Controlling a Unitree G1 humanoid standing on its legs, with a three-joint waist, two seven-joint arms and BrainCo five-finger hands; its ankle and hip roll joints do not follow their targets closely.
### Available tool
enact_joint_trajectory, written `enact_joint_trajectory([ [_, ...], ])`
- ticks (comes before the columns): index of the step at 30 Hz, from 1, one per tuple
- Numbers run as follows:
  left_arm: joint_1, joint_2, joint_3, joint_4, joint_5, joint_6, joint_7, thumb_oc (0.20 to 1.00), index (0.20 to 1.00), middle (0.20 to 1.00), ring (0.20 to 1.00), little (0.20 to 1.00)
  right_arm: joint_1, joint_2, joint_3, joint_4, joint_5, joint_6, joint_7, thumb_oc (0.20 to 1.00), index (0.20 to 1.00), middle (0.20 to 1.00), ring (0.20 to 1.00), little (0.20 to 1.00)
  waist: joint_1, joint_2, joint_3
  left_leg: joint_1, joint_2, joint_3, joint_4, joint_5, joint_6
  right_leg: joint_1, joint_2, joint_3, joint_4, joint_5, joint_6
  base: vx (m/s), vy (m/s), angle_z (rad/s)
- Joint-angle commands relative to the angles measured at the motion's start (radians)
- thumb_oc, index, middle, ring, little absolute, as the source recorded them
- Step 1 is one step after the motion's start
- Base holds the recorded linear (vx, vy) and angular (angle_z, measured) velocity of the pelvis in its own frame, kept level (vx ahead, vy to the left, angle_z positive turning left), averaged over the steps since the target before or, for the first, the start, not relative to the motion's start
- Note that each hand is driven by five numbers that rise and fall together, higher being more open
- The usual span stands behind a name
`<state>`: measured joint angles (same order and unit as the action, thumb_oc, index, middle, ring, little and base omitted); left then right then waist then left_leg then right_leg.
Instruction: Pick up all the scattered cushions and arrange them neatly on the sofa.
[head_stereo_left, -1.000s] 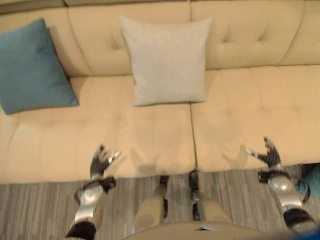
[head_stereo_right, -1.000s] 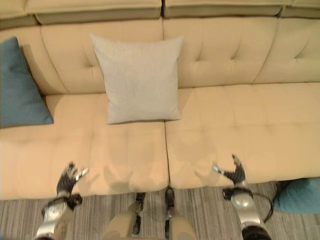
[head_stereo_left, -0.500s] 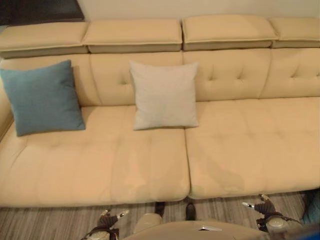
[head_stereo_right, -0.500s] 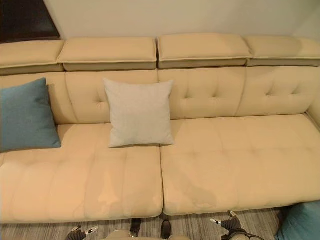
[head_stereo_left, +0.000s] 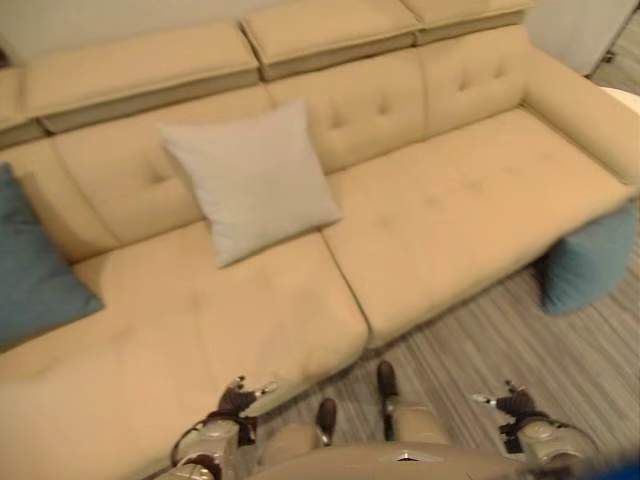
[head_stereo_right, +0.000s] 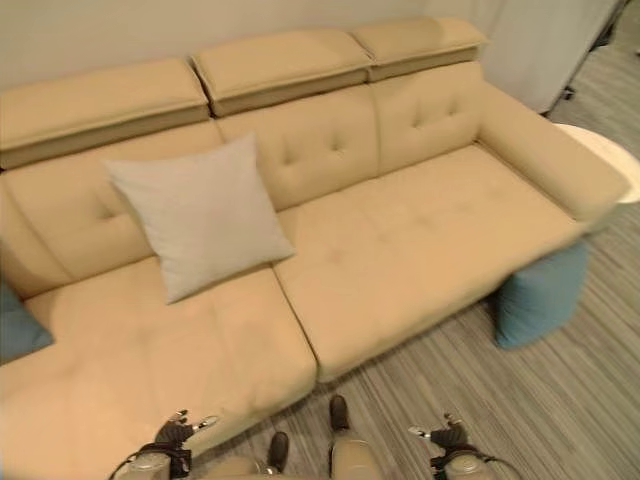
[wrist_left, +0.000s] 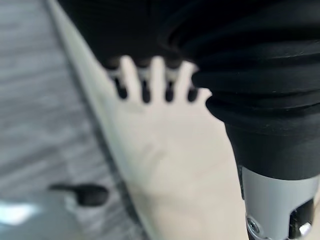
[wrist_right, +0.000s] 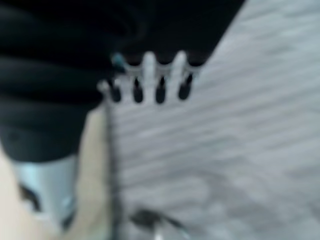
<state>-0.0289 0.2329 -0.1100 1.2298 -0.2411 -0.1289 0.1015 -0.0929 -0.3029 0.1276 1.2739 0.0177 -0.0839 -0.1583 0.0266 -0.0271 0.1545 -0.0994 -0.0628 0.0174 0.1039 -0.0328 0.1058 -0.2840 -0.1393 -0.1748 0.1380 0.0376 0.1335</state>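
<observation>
A teal cushion (head_stereo_right: 540, 293) lies on the floor against the right front of the beige sofa (head_stereo_right: 420, 225). A light grey cushion (head_stereo_right: 195, 215) leans upright on the sofa's backrest, left of centre. Another teal cushion (head_stereo_left: 30, 275) rests at the sofa's far left. My left hand (head_stereo_left: 240, 398) hangs low by the sofa's front edge, fingers straight, holding nothing. My right hand (head_stereo_left: 510, 405) hovers over the striped floor, likewise open and empty. The left wrist view has straight fingers (wrist_left: 150, 82) over the seat cushion; the right wrist view has fingers (wrist_right: 150, 75) over the carpet.
A grey striped carpet (head_stereo_right: 560, 400) covers the floor in front of the sofa. A round pale side table (head_stereo_right: 605, 160) stands beyond the sofa's right armrest. The right half of the seat is bare.
The camera has swung to the right, bringing the sofa's right armrest and the teal cushion on the floor into view. Both hands stay low and open.
</observation>
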Motion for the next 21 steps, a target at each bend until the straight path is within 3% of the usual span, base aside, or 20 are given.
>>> enact_joint_trajectory([
  [1,0.024,0.051,0.034,0.012,0.046,-0.004,-0.02,1.0,1.0,1.0,1.0,1.0,0.016,-0.04,-0.004,-0.038,0.017,-0.015,0.002,1.0,1.0,1.0,1.0,1.0,0.027,0.009,-0.037,0.076,-0.01,-0.109,-0.095,0.04,-0.085,0.123,0.045,0.011,0.068,0.003,-0.012,-0.14,-0.018,-0.97],
  [3,0.03,0.05,0.038,0.017,0.049,-0.001,-0.023,1.0,1.0,1.0,1.0,1.0,0.02,-0.039,-0.013,-0.032,0.024,-0.015,0.003,1.0,1.0,1.0,1.0,1.0,0.034,0.01,-0.049,0.073,-0.007,-0.094,-0.103,0.044,-0.084,0.155,0.041,-0.002,0.052,-0.008,-0.016,-0.19,-0.063,-0.56],
  [4,0.042,0.047,0.053,0.027,0.05,0.004,-0.023,1.0,1.0,1.0,1.0,1.0,0.019,-0.032,-0.014,-0.023,0.017,-0.012,-0.003,1.0,1.0,1.0,1.0,1.0,0.083,0.01,-0.075,0.059,0.017,-0.02,-0.127,0.056,-0.094,0.248,0.01,-0.124,-0.002,-0.039,-0.008,-0.25,-0.14,-0.78],
  [5,0.041,0.045,0.052,0.031,0.056,0.007,-0.021,1.0,1.0,1.0,1.0,1.0,0.017,-0.03,-0.012,-0.018,0.014,-0.008,-0.005,1.0,1.0,1.0,1.0,1.0,0.095,0.006,-0.079,0.053,0.02,0.003,-0.132,0.061,-0.098,0.268,0.004,-0.15,-0.025,-0.037,0.0,-0.23,-0.192,-1.04],
  [7,0.04,0.049,0.055,0.032,0.058,0.007,-0.019,1.0,1.0,1.0,1.0,1.0,0.009,-0.028,-0.008,-0.025,0.017,-0.009,-0.006,1.0,1.0,1.0,1.0,1.0,0.092,-0.001,-0.077,0.057,0.022,0.021,-0.152,0.07,-0.105,0.258,0.023,-0.133,-0.057,-0.029,0.0,-0.05,-0.114,-1.39],
  [9,0.031,0.043,0.048,0.039,0.071,0.008,-0.023,1.0,1.0,1.0,1.0,1.0,0.009,-0.025,-0.004,-0.028,0.033,-0.009,0.0,1.0,1.0,1.0,1.0,1.0,0.071,-0.007,-0.083,0.061,0.026,0.027,-0.151,0.075,-0.111,0.258,0.056,-0.067,-0.104,-0.026,-0.008,-0.01,-0.171,-0.58],
  [11,0.016,0.04,0.033,0.034,0.075,0.01,-0.025,1.0,1.0,1.0,1.0,1.0,0.019,-0.028,-0.013,-0.035,0.061,-0.015,-0.001,1.0,1.0,1.0,1.0,1.0,0.042,-0.018,-0.067,0.044,0.035,0.038,-0.084,0.057,-0.128,0.266,0.073,-0.033,-0.152,-0.001,-0.019,-0.06,-0.211,-0.18],
  [14,0.002,0.039,0.023,0.022,0.077,0.013,-0.029,1.0,1.0,1.0,1.0,1.0,0.027,-0.028,-0.02,-0.031,0.078,-0.017,-0.002,1.0,1.0,1.0,1.0,1.0,0.033,-0.03,-0.054,0.027,0.048,0.038,-0.027,0.038,-0.141,0.284,0.086,-0.024,-0.191,0.01,-0.026,-0.05,-0.14,-0.17],
  [16,-0.006,0.034,0.013,0.014,0.071,0.01,-0.026,1.0,1.0,1.0,1.0,1.0,0.026,-0.025,-0.014,-0.024,0.082,-0.015,-0.004,1.0,1.0,1.0,1.0,1.0,0.049,-0.034,-0.038,0.011,0.026,-0.027,0.023,0.033,-0.146,0.288,0.092,0.003,-0.198,0.019,-0.033,-0.04,-0.062,-0.24],
  [18,-0.012,0.024,-0.008,0.003,0.055,0.005,-0.019,1.0,1.0,1.0,1.0,1.0,0.02,-0.024,-0.011,-0.011,0.088,-0.009,-0.002,1.0,1.0,1.0,1.0,1.0,0.083,-0.04,-0.029,-0.008,-0.033,-0.186,0.033,0.025,-0.142,0.285,0.103,0.056,-0.198,0.033,-0.032,0.0,-0.034,-0.56],
  [20,-0.013,0.019,-0.017,-0.001,0.05,0.002,-0.011,1.0,1.0,1.0,1.0,1.0,0.016,-0.026,-0.007,-0.003,0.086,-0.01,-0.003,1.0,1.0,1.0,1.0,1.0,0.093,-0.041,-0.034,-0.023,-0.056,-0.242,0.016,0.028,-0.141,0.279,0.109,0.095,-0.202,0.043,-0.019,0.06,-0.004,-1.57],
  [21,-0.02,0.014,-0.021,0.008,0.059,0.007,-0.009,1.0,1.0,1.0,1.0,1.0,0.01,-0.026,0.002,0.01,0.075,-0.005,-0.001,1.0,1.0,1.0,1.0,1.0,0.097,-0.035,-0.046,-0.01,-0.063,-0.256,0.002,0.023,-0.132,0.272,0.122,0.146,-0.193,0.04,-0.011,0.14,0.056,-1.24],
])
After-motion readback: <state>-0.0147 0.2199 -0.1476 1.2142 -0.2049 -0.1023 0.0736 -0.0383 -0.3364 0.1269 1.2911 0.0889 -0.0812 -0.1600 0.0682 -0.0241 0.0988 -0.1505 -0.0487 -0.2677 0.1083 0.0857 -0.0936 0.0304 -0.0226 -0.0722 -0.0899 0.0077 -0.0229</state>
